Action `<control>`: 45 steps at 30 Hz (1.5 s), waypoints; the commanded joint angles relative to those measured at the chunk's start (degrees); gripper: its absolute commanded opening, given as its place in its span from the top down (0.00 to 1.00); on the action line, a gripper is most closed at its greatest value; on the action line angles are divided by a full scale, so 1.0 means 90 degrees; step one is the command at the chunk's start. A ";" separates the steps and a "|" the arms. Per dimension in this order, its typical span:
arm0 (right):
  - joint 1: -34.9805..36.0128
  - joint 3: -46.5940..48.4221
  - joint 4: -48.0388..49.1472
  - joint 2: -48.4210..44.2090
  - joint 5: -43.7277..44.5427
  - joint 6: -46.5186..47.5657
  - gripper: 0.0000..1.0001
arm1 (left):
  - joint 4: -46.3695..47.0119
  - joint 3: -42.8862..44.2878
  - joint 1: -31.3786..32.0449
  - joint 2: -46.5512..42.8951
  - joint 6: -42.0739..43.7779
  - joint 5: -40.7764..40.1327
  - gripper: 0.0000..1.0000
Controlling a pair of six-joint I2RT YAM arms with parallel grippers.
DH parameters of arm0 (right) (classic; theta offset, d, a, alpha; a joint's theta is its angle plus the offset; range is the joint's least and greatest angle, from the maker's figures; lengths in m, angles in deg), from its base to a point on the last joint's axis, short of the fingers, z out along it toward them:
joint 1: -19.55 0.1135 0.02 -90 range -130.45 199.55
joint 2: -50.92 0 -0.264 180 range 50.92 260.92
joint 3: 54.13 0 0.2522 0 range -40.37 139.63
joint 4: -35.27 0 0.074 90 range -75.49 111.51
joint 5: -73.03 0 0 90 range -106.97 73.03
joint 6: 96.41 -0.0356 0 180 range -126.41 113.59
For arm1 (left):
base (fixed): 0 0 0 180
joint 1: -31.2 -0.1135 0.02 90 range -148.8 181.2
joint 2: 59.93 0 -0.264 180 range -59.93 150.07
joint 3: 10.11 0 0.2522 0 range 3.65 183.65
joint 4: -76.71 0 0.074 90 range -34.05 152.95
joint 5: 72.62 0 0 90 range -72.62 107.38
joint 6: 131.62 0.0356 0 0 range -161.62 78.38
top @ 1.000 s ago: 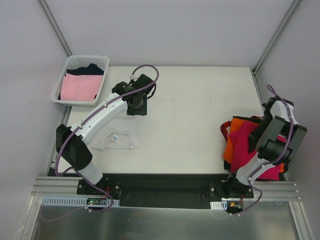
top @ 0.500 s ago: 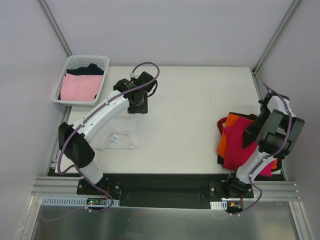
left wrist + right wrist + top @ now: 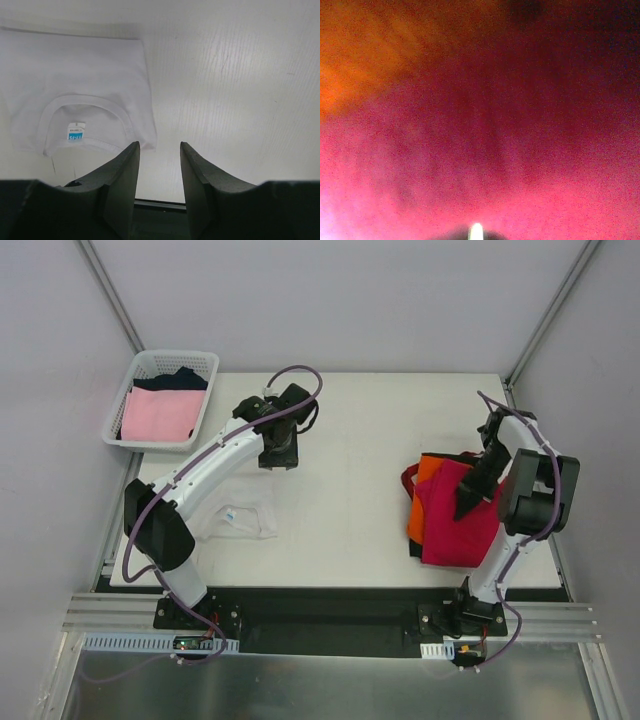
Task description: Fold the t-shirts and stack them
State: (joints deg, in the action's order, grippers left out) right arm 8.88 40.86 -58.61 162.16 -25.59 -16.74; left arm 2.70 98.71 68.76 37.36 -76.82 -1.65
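At seven o'clock, nearest my bases, the white t-shirt point(image 3: 235, 520) lies flat. At four, my right gripper point(image 3: 468, 502) has its jaws clamped on the magenta-red t-shirt point(image 3: 450, 535), which lies over the orange t-shirt point(image 3: 420, 510). Farther, at eleven, my left gripper point(image 3: 159, 147) hangs part-open and empty.

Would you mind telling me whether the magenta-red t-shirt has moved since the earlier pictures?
Yes. The magenta-red t-shirt, with the orange one under it, has slid left, away from the right edge of the table and toward its middle.
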 commanded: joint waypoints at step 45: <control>0.2543 0.3025 0.1509 0.2552 -0.1513 -0.0991 0.99 | -0.0474 -0.0319 0.0075 -0.0273 -0.0347 0.0112 0.62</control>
State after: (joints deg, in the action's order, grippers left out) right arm 27.57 70.96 -56.66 179.43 -39.23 -24.46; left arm 0.42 96.99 68.76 37.34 -78.65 -0.75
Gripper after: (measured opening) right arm 0.014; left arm 0.380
